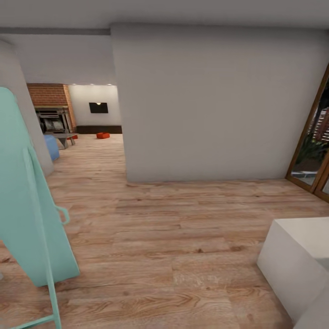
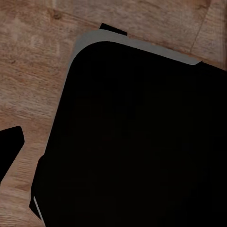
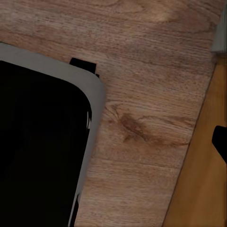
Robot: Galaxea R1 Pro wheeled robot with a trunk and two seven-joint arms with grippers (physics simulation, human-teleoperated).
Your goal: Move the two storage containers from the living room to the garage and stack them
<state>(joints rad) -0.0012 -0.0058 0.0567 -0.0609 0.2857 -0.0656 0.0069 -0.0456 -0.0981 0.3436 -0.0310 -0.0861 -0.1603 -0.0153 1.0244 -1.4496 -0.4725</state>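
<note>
From the head view, a light wood plank floor (image 1: pixel 183 237) runs from near to far past a plain white wall (image 1: pixel 214 105). Far to the left, through the opening, lies the living room with its brick fireplace (image 1: pixel 50 107). Two orange-red storage containers sit there on the floor: one (image 1: pixel 103 135) in the open, the other (image 1: pixel 73 136) just beside a grey table (image 1: pixel 61 137). Wood-framed glass doors (image 1: pixel 315 146) stand at right. A mint-green panel (image 1: pixel 27 192) leans near left. Each wrist view looks down on a black rounded body (image 2: pixel 142 142) over planks; whether either claw is wide or narrow cannot be told.
</note>
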